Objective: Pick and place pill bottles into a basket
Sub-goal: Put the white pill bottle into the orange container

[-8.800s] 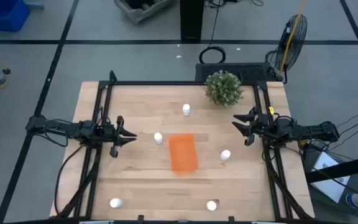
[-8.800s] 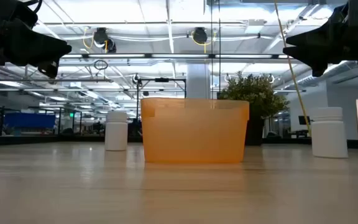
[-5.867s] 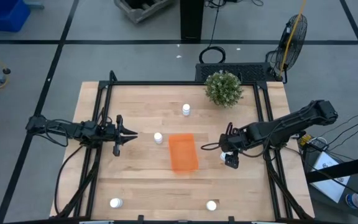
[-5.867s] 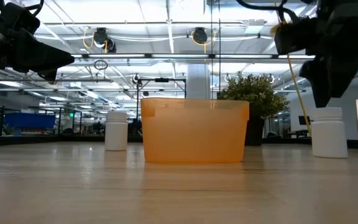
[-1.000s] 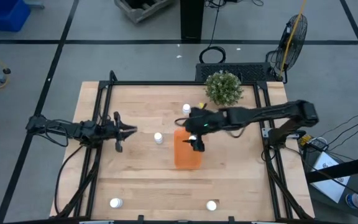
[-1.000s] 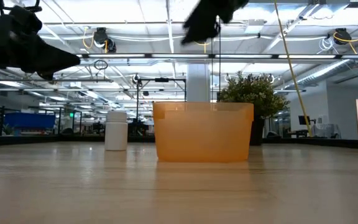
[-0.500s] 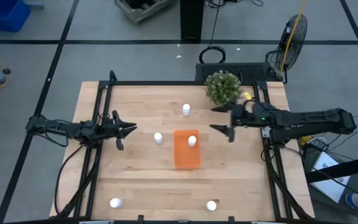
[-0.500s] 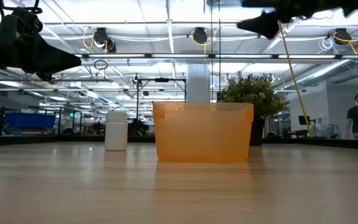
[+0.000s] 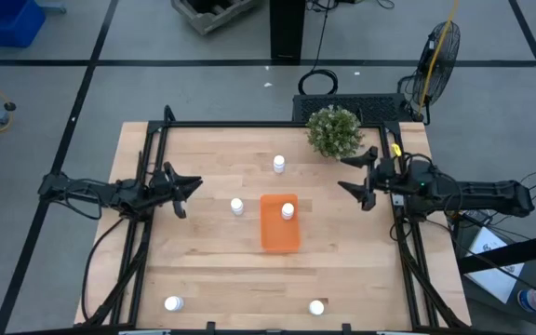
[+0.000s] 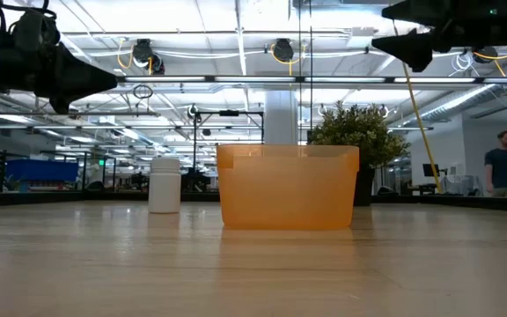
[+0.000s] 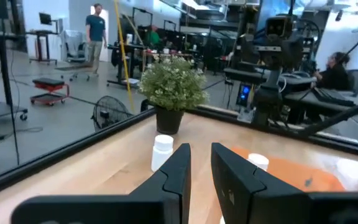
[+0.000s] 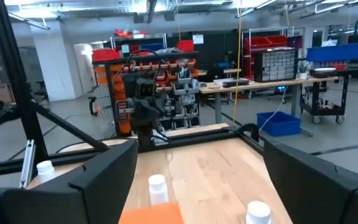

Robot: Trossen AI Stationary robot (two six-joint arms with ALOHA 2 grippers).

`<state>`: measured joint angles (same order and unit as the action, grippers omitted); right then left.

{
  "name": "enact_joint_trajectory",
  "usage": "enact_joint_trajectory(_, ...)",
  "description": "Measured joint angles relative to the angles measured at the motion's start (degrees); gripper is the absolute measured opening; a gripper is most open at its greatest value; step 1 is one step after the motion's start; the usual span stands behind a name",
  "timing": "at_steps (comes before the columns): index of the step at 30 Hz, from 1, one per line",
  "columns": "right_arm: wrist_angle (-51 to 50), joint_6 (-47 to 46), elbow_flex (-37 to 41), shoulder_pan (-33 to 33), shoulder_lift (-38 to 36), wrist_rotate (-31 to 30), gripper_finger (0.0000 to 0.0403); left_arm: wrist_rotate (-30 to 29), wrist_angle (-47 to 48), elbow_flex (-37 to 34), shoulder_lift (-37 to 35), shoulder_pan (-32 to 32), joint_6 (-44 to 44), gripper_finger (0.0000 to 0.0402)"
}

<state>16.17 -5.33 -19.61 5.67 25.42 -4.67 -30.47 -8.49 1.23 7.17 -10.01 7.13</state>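
You've got the high cam straight above the whole bench (image 9: 212, 270), the low one at bench-top level close to the orange basket (image 10: 289, 187). Each wrist cam looks across the bench; all four share that basket.

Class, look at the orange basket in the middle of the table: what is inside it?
From above, one white pill bottle stands inside the basket, near its far right corner. The rest of its floor looks bare. In the low view the basket's wall hides the bottle.
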Motion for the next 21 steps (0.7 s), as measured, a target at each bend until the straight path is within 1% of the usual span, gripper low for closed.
enact_joint_trajectory(3,-2.3,0.6,0.0,0.0,0.5,0.0,0.0338,0.1,0.0,1.6,2.6,1.5,0.4,0.0067)
enact_joint_trajectory(7,-8.7,-0.2,0.0,0.0,0.5,0.0,0.0338,3.2,-0.3,4.9,7.2,3.4,-1.9,0.0067)
enact_joint_trajectory(12,-9.1,-0.1,0.1,0.0,-1.3,0.1,0.0338,5.6,-0.4,8.6,12.4,4.6,-4.2,0.0067)
enact_joint_trajectory(14,-8.5,0.3,1.3,0.0,-3.2,0.1,0.0338,6.0,-0.6,9.7,14.1,4.9,-4.3,0.0067)
enact_joint_trajectory(17,-5.9,0.4,5.6,0.0,-7.6,-0.4,0.0338,7.0,-1.1,10.3,16.2,5.2,-4.3,0.0067)
enact_joint_trajectory(21,-1.5,0.0,11.8,0.0,-14.4,-3.0,0.0338,7.9,-2.4,10.3,18.0,5.2,-4.4,0.0067)
